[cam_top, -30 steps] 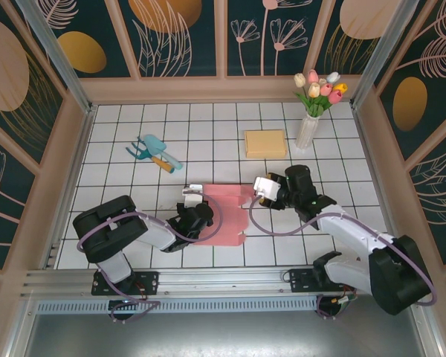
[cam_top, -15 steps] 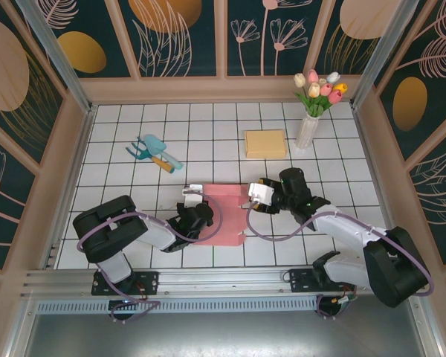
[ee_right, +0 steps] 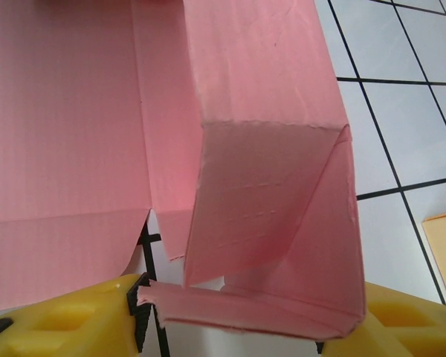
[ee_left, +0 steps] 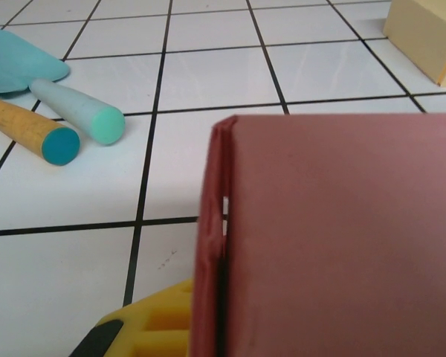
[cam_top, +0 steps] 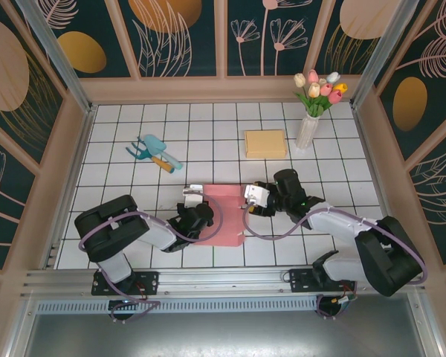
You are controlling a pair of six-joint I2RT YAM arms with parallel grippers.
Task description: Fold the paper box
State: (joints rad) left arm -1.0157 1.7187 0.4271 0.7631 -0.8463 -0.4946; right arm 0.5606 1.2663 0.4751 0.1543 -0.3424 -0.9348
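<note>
Flat pink paper box blank (cam_top: 224,217), one: lay on the white tiled table (cam_top: 119,186), middle of its near edge. Its left edge was pinched in the closed jaws of the left gripper (cam_top: 195,216). The right gripper (ee_right: 253,323), jaws apart, straddled the raised right flap (ee_right: 267,193). Flap best turned along its crease, left clamp unmoved.

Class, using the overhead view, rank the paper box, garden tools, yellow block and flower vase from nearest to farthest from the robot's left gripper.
1. paper box: its left edge is in the left gripper.
2. garden tools: farther back, to the left.
3. yellow block: farther back, to the right.
4. flower vase: far right corner.
</note>
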